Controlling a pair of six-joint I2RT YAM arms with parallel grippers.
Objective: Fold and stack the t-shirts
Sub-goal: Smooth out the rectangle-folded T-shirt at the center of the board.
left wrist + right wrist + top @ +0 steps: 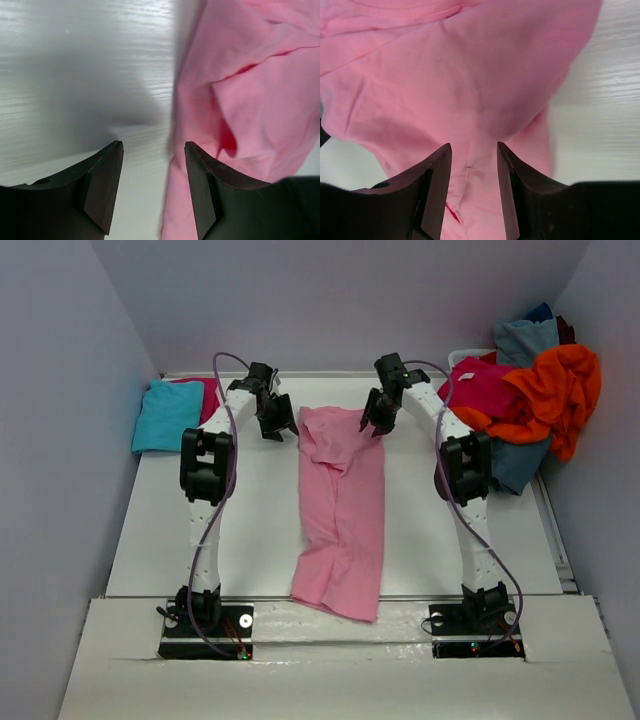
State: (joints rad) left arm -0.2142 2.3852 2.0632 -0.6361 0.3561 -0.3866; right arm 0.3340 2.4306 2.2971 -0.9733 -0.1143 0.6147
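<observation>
Fingers (pixel 102 190) of the left hand (pixel 152 145) fill the bottom of the left wrist view. They are spread apart with mostly bare tabletop (pixel 75 75) between them, so this hand is open and holds nothing. The light pink t-shirt (pixel 250 100) begins just beside one finger.

The right hand (pixel 474 146) hovers directly over the same shirt with its jaws parted. Cloth shows through the gap, but nothing is pinched. Whether the fingertips touch the fabric cannot be told from this angle.

In the top view the pink shirt lies as a long narrow strip down the middle of the tabletop. Its far end is rumpled, and its near end reaches past the front seam between the arm bases. This central placement probably puts one far corner within reach of each hand. Both hands sit at the far end, one on each side, which suits taking those corners for a lengthwise fold.

A folded turquoise t-shirt (pixel 165 415) rests at the far left with a magenta t-shirt (pixel 208 395) showing behind it; this is judged to be the stack location. At the far right, an orange t-shirt (pixel 560 390) and a grey-blue t-shirt (pixel 525 340) lie heaped, apparently awaiting folding.
</observation>
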